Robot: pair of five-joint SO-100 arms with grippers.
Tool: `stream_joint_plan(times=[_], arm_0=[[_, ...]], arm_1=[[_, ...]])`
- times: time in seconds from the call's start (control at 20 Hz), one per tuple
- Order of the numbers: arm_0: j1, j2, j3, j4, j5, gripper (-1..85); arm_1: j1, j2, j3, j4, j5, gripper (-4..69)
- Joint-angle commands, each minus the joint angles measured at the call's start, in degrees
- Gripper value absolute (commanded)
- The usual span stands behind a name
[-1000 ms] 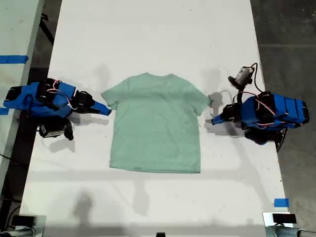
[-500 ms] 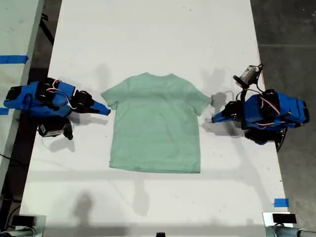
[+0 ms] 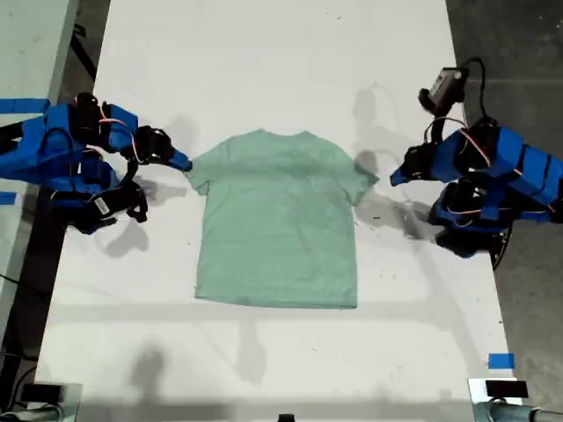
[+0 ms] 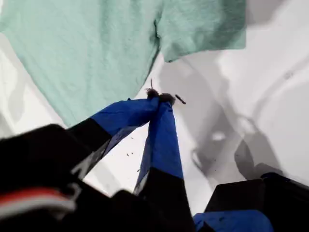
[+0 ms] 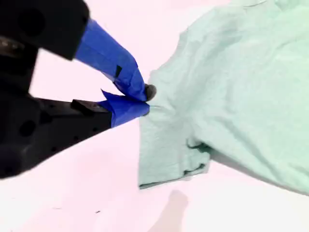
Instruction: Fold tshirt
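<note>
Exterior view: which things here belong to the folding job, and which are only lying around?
For the job: tshirt; my first gripper; my second gripper; table under it.
Lying about: blue tape piece near the exterior view's lower right corner; blue tape strip on the neighbouring surface.

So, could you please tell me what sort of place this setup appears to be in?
Probably a robotics lab or workshop: a long white table on a grey concrete floor, blue tape marks, and one tshirt between two arms.
</note>
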Motion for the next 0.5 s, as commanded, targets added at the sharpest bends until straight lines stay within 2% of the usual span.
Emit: stream_joint_plan(times=[0.0, 0.15, 0.35, 0.45], arm_0=[[-6.59, -8.09, -11.95, 5.89, 7.73, 0.1], [-11.34, -14.77, -19.42, 11.51, 13.01, 0.1], [-12.74, -17.58, -22.50, 12.48, 14.94, 0.1], [-12.22, -18.63, -21.71, 11.78, 14.77, 0.1]], arm_1=[[5.10, -8.96, -10.11, 1.93, -6.50, 0.7], [9.05, -18.54, -18.46, 3.87, -11.25, 0.7], [10.99, -26.19, -26.63, 4.92, -15.29, 1.2], [11.07, -28.13, -25.93, 3.60, -16.00, 16.2]])
